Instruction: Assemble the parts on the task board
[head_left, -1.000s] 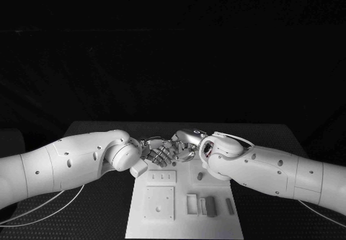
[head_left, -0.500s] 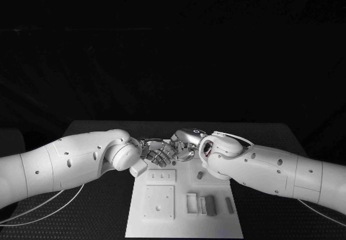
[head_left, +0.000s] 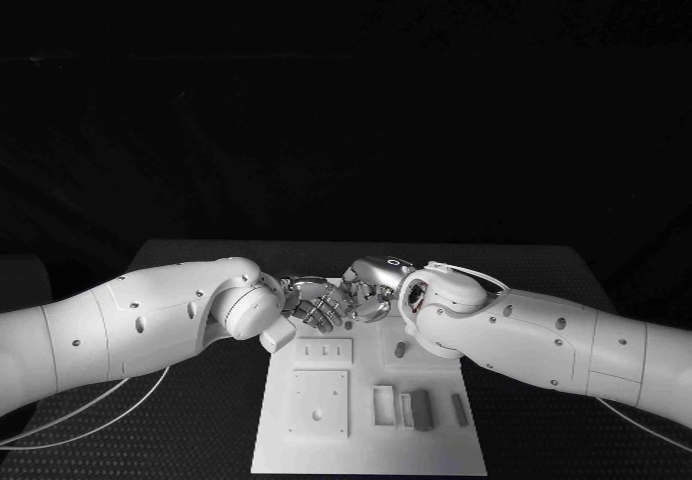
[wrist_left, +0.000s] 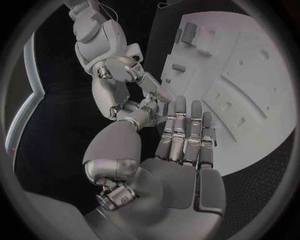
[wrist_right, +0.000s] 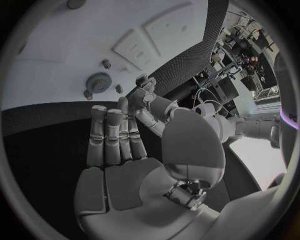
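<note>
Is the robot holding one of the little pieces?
No, both the left hand and the right hand have straight, bare fingers above the task board.

Two bulky white arms, smooth glossy shells dotted with small dark screw holes. White cables loop beneath the left arm (head_left: 130, 330), another trails under the right arm (head_left: 548, 345). The left hand (wrist_left: 169, 150) and right hand (wrist_right: 134, 165) are silver metal with grey padded fingers and palms.
</note>
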